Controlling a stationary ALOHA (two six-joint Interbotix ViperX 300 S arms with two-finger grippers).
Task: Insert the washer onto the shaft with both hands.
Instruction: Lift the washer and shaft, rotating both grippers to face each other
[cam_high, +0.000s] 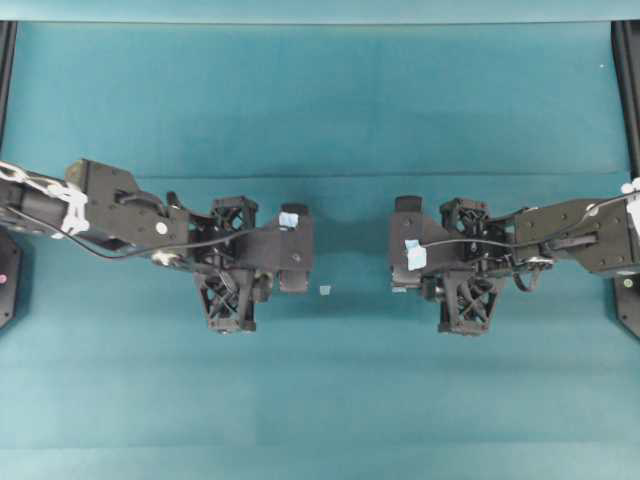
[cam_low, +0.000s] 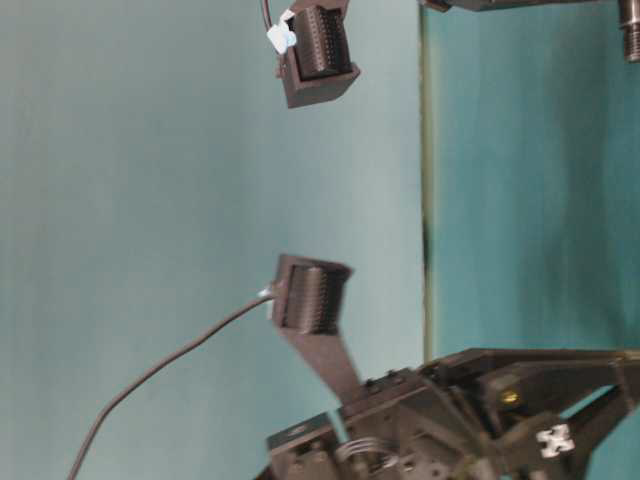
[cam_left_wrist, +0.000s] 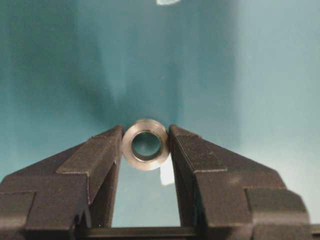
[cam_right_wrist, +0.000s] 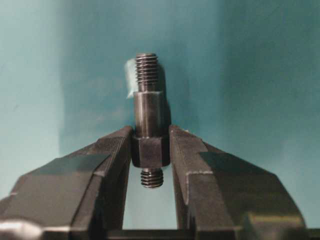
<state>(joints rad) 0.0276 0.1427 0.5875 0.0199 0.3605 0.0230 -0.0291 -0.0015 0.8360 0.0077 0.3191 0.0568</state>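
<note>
No writing, brand or number can be read anywhere here. The pale-blue tape scraps (cam_high: 289, 219) on the arms are blank as far as I can see, and the teal table (cam_high: 320, 100) carries no markings.

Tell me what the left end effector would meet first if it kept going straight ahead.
Probably the right end effector, which faces it across the gap holding the shaft. The left end effector holds the washer. Whether hole and shaft line up is unclear.
</note>
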